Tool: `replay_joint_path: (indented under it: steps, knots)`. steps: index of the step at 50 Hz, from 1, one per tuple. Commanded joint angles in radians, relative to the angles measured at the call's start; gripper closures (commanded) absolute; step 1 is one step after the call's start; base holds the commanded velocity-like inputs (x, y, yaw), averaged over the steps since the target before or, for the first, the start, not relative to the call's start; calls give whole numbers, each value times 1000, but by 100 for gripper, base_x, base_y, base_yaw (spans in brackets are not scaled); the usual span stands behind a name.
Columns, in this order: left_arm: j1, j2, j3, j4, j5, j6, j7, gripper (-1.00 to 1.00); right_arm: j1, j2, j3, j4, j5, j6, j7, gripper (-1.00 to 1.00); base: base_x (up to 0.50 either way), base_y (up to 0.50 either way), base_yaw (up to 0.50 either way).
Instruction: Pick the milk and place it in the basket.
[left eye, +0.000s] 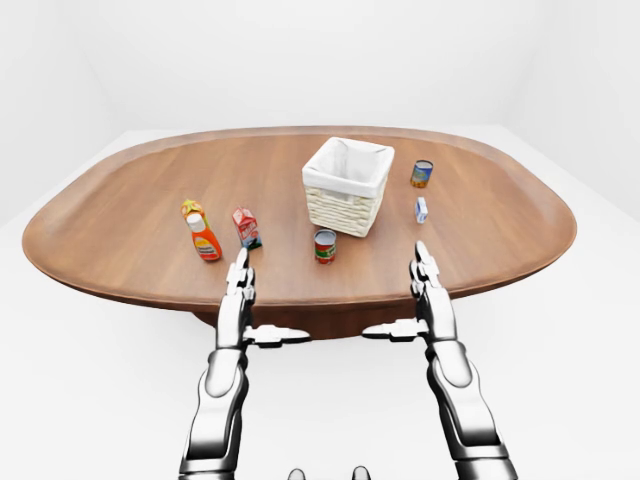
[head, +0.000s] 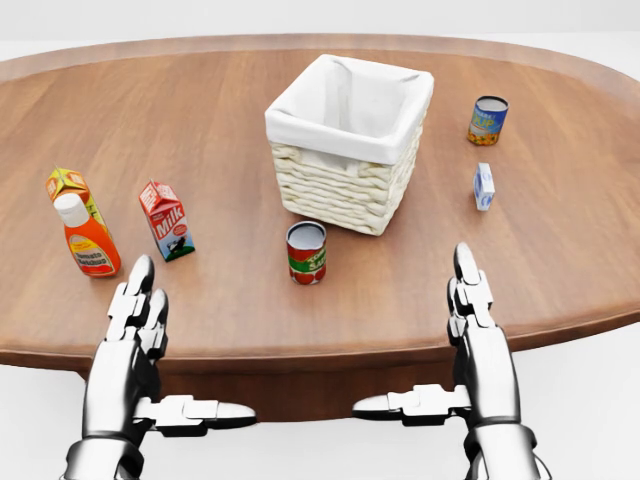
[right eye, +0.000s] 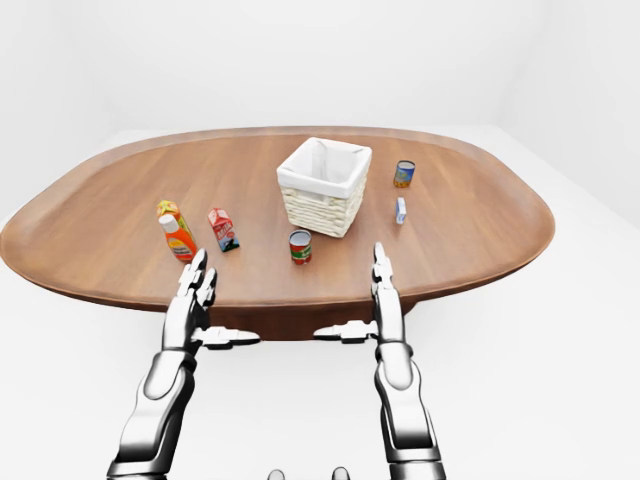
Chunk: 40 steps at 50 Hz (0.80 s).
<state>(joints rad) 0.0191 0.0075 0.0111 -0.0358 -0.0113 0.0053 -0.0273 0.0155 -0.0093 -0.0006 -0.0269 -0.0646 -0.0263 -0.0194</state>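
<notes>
A white-lined woven wicker basket (head: 350, 145) stands near the middle of a large oval table of brown wood (head: 220, 90), and everything else sits around it. The red and white milk carton with a gabled top (head: 166, 220) stands upright well to the left of the basket in the head view, on the bare wood and touched by nothing. Farther left of the basket, an orange sauce bottle with a white cap (head: 85, 240) stands just beside a small orange and yellow carton (head: 68, 185), which is partly hidden behind the bottle. Just below the basket in the head view, close to its wall but apart from it, is a red and green tin can (head: 306, 252). To the right of the basket stand a blue and yellow can (head: 487, 120) and, below that, a small blue and white carton (head: 483, 186).

The robot's silver left hand (head: 135, 335) hovers at the table's near edge, below the milk carton, fingers stretched straight, thumb turned inward, holding nothing. The silver right hand (head: 478, 340) mirrors it, well below and right of the basket, likewise spread flat and empty.
</notes>
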Motion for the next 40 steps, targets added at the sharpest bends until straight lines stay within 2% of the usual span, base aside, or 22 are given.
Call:
replay_joint_path:
  steps: [1,2,3,4,5,6,7,9,11,12,13,31,36,40]
  knots:
    - [63,9,10,-101,28,-30,-30,-100,11,-17,-15,-24,-107,-29,-18,-100,0,0,0]
    - [69,8,12,-113,26,-35,-31,-100,10,-21,-17,-24,-113,-26,-12,-100,0,0,0]
    - [84,7,13,-147,20,-23,-35,-100,12,-20,-24,-47,-116,5,-13,-100,0,0,0]
    - [89,6,12,-158,19,-21,-40,-100,21,-22,-25,-61,-121,1,-9,-100,0,0,0]
    - [96,5,12,-170,19,-27,-42,-100,31,-25,-24,-85,-148,-4,-18,-100,0,0,0]
    - [135,5,14,-242,21,-63,-43,-100,69,-31,-32,-210,-147,14,11,-100,0,0,0]
    - [144,4,15,-261,22,-61,-44,-100,77,-29,-37,-241,-152,19,19,-100,0,0,0]
    - [167,2,12,-296,44,-77,-40,-100,93,-27,-46,-294,-170,16,25,-100,0,0,0]
    - [183,2,5,-325,20,-52,-68,-100,99,-22,-53,-317,-168,28,42,-100,0,0,0]
    - [191,2,2,-339,13,-49,-79,-100,97,-21,-58,-321,-166,31,44,-100,0,0,0]
    - [378,4,-42,-573,65,-93,-90,-100,161,-23,-92,-595,-112,114,114,-100,0,0,0]
    - [455,8,-56,-642,65,-93,-107,-100,199,14,-100,-694,-137,114,159,-100,0,0,0]
    - [453,9,-55,-639,72,-93,-103,-100,203,15,-101,-702,-145,103,157,-100,0,0,0]
    - [461,9,-55,-652,71,-93,-104,-100,207,17,-100,-719,-143,110,163,-100,0,0,0]
